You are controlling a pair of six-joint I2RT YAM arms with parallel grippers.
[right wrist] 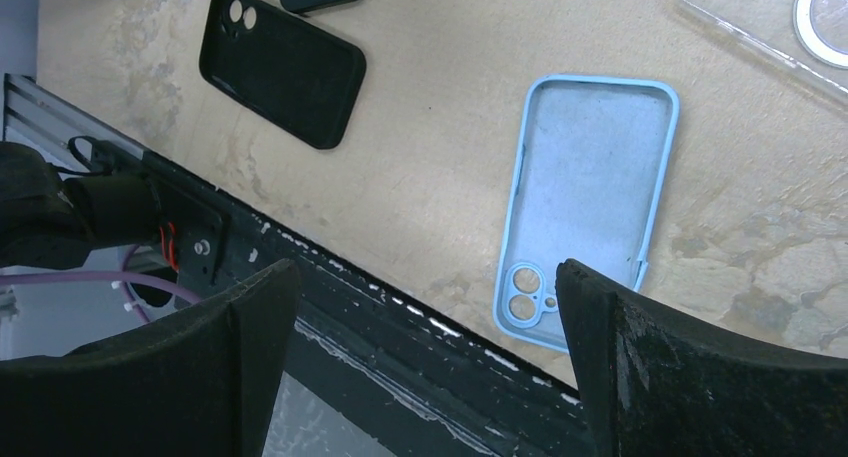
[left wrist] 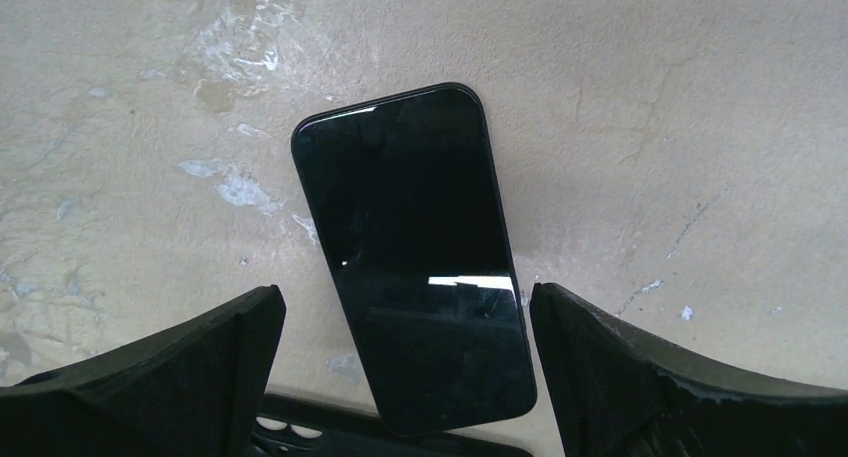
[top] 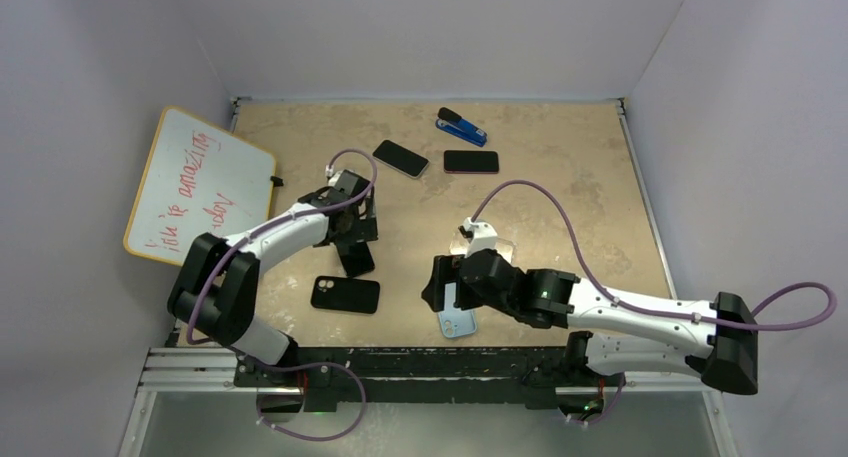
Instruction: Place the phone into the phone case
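Desk (top: 560, 207): tan, stained. Blue case (right wrist: 590, 207): flat on the desk, hollow side up, directly beneath my right jaws, with the camera cut-out at the end nearest them. Right jaws: spread wide, pinching nothing. Black case (top: 345, 294): flat on the desk, just off my left jaws on the near side. Phone (left wrist: 415, 257): screen up on the desk, beneath my left jaws and centred between them, one end by the black case. Left jaws: spread wide, clear of the phone, pinching nothing.
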